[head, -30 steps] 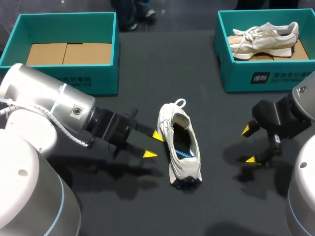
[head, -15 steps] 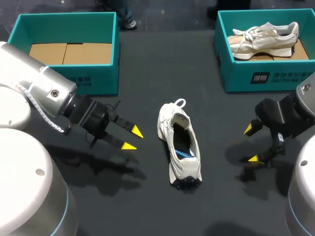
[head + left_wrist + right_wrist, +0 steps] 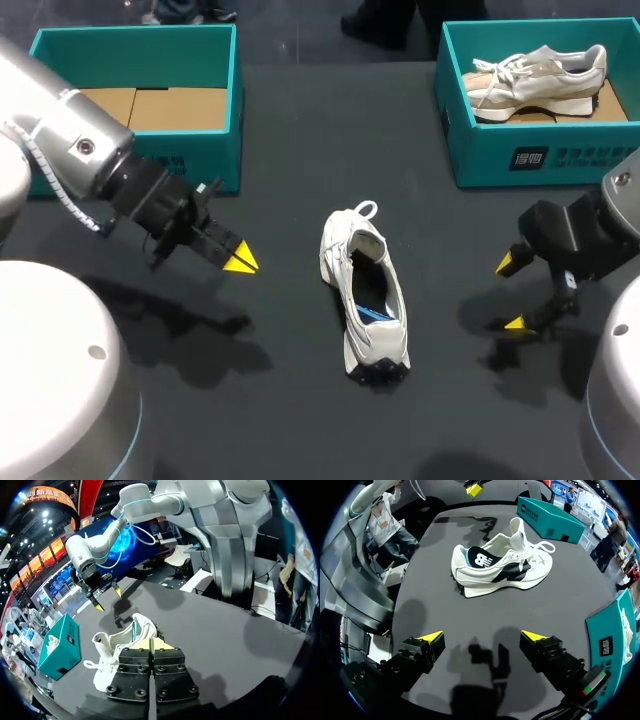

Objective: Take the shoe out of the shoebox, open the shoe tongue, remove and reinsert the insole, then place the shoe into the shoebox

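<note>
- The left gripper hung over the table with its yellow tips pressed together on nothing.
- The right gripper had its fingers spread wide and empty.
- The white shoe lay on the dark table between the two grippers, touching neither.
- A teal shoebox stood behind the left gripper. A second shoebox holding another shoe stood behind the right.
- Both box walls carried dark print, and the dark insole bore a white logo.
- In the left wrist view, the closed fingers hid part of the shoe.
</note>
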Controlling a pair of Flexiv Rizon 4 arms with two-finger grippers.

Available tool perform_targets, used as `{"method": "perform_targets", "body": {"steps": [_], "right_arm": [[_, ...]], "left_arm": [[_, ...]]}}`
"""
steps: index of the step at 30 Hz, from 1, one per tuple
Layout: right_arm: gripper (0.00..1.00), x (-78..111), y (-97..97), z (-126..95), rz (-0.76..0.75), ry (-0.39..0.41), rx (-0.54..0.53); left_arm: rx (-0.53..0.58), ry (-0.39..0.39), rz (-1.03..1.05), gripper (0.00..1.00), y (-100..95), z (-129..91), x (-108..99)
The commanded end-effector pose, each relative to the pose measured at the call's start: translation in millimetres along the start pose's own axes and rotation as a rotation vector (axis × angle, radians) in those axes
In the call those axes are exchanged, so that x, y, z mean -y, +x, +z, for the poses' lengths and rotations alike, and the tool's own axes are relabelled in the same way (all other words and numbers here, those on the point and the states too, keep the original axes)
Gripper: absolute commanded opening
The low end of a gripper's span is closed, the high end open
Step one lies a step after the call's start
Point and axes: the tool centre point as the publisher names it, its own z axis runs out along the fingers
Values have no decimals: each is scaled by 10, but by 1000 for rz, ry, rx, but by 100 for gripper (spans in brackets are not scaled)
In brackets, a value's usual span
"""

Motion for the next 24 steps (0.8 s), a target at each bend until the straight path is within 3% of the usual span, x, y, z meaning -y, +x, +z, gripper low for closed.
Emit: {"method": "perform_targets", "body": {"steps": [1,7,12,16,24], "right_arm": [[100,-3,20,-3,1,3,3],[100,-3,20,-3,1,3,3],[100,-3,20,-3,1,3,3],[100,-3,20,-3,1,3,3],[100,-3,20,-3,1,3,3]], "left_arm": [[3,-3,1,0,21,2,8],[-11,-17,15,0,-19,-13,9],[-129,-82,116,0,-188,12,118],[-265,-178,223,0,-400,47,240],[-265,-178,223,0,-400,47,240]]}}
